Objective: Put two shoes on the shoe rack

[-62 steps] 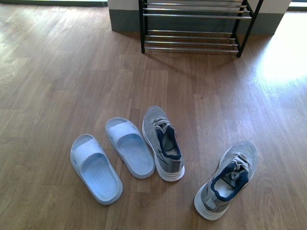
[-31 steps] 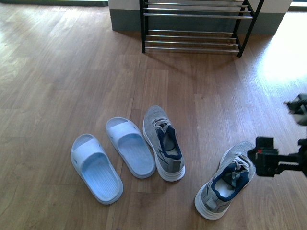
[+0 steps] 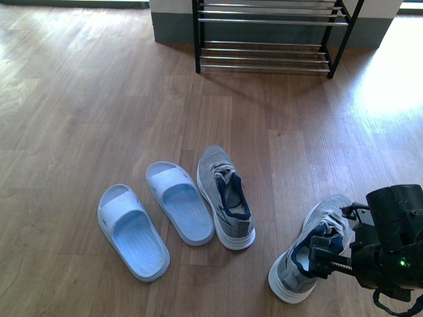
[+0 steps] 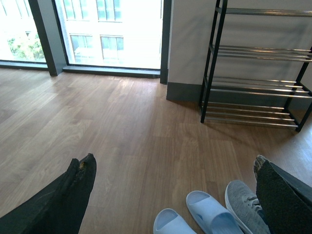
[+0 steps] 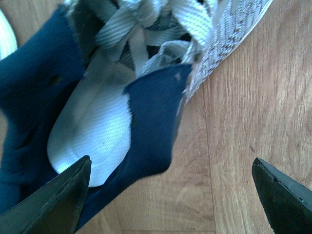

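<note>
The right claw (image 5: 170,163) has dropped over the right-hand grey sneaker (image 3: 291,272) on the floor (image 3: 99,99), spread apart astride its navy collar. It should sink deeper before closing. The shoe rack (image 3: 264,58) stands well ahead.

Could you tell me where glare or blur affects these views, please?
Front view: sunlight washes out the floor right of the rack. Left wrist view: the windows are blown out. Right wrist view: the sneaker is close, evenly lit, but blurred.
</note>
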You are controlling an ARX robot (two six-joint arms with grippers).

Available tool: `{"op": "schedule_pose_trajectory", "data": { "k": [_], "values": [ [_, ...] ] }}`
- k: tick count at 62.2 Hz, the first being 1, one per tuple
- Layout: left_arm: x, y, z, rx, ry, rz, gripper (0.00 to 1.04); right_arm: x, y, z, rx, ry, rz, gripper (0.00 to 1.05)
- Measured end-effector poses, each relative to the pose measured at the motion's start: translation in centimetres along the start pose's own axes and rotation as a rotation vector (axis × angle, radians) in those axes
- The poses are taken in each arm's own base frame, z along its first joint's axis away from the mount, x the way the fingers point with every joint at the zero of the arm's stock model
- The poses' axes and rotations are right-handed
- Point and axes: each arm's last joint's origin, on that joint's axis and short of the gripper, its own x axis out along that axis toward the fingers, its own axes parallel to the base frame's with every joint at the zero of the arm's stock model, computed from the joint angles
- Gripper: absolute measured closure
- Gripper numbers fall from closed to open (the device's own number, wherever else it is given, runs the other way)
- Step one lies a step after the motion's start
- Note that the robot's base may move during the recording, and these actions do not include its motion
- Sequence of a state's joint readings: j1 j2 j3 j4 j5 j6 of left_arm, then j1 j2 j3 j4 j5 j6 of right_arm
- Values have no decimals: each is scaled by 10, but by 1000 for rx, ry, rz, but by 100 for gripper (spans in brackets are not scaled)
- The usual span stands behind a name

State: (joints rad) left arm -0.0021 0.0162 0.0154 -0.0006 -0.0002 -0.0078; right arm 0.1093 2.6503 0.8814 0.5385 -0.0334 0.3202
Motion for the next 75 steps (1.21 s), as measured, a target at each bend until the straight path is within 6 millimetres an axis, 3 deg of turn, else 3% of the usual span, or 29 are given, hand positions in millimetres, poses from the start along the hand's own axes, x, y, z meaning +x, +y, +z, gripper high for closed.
{"op": "schedule_pose_trajectory", "data": {
  "k": [13,52,65,73,75],
  "values": [
    [0,0,0,0,0,0,9,17,-7,13,39,-12,-17,9],
    [0,0,0,0,0,0,9,31,1,18,1,-12,12,103],
    [0,0,0,0,0,0,9,20,0,16,-36,-52,35,103],
    [0,0,0,0,0,0,9,-6,-3,16,-70,-90,66,103],
    [0,0,0,0,0,0,9,-21,-4,22,-79,-119,85,103]
  ]
}}
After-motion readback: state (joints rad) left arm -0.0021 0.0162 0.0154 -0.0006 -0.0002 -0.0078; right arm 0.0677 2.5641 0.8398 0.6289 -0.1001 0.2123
